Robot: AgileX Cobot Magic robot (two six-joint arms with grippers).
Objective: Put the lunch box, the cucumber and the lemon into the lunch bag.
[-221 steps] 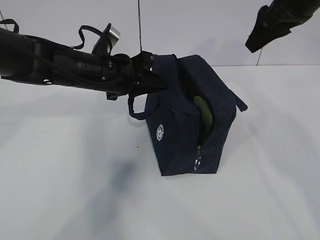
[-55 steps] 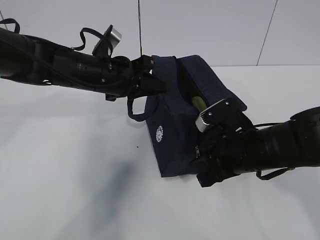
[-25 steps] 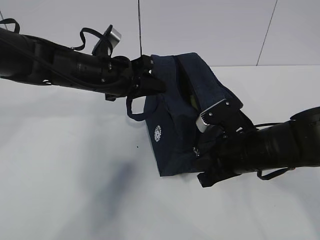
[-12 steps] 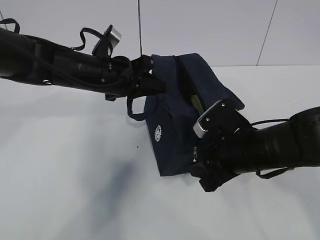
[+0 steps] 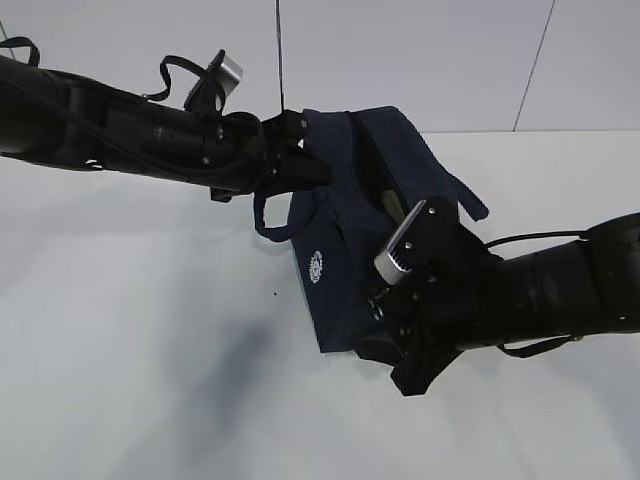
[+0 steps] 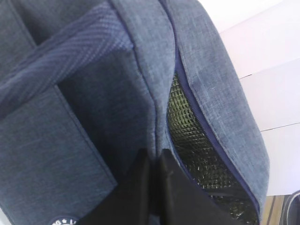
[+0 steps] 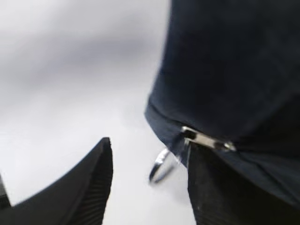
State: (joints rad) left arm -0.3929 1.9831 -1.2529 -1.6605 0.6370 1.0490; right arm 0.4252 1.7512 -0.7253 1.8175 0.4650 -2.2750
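One navy lunch bag (image 5: 345,250) stands mid-surface (image 5: 150,380), its zipper part open on something yellow-green inside that I cannot identify. The left gripper (image 6: 152,187) is clamped on the bag's top fabric. The right gripper (image 7: 145,183) has parted jaws flanking the ring pull (image 7: 161,166).

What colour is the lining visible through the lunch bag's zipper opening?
Olive green, with a quilted grid texture; the lining of the lunch bag shows best in the left wrist view.
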